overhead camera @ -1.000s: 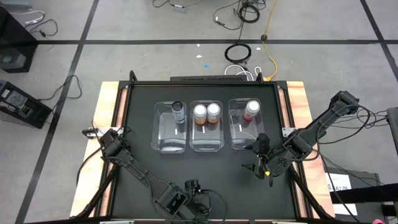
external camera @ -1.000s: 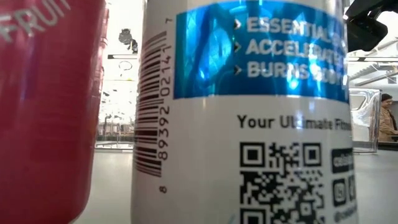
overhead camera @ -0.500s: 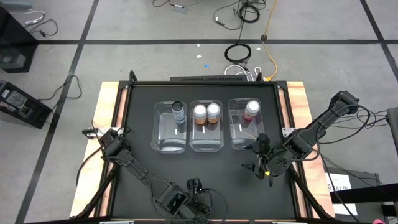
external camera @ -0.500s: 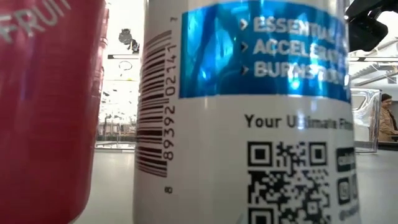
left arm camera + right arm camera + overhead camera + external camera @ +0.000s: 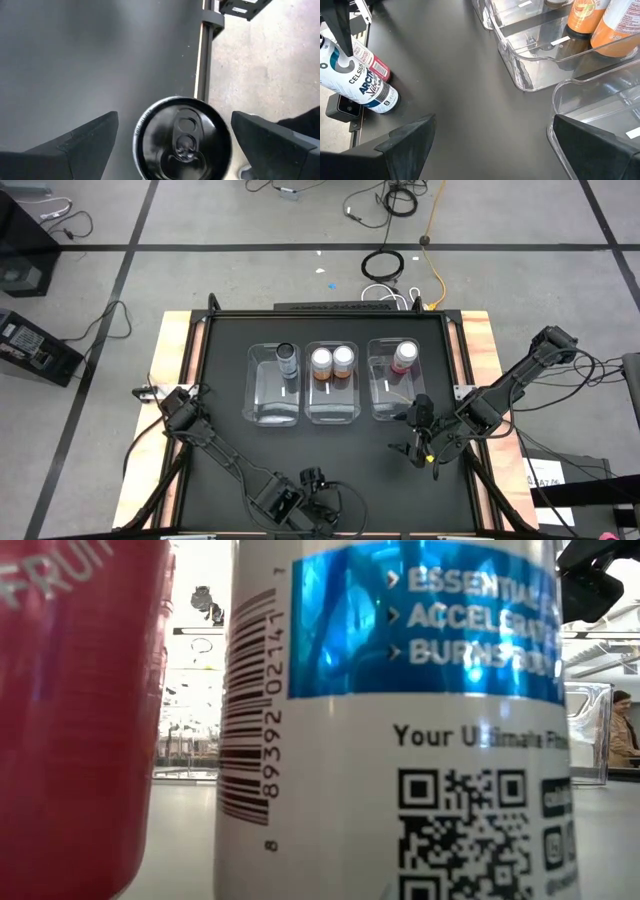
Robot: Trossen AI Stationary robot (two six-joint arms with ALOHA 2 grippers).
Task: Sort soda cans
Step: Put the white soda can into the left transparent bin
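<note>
At the table's near edge the left gripper hovers with fingers spread wide on either side of a white can (black lid, pink can beside it). Right gripper, fingers also apart, waits near the bins holding four cans.

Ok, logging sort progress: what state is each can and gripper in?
Grey can: upright, left bin.
Orange cans: upright, middle bin.
Pink can: upright, right bin.
White can: upright on table, unsorted.
Second pink can: upright beside it.
Left gripper: open around white can.
Right gripper: open, empty.
</note>
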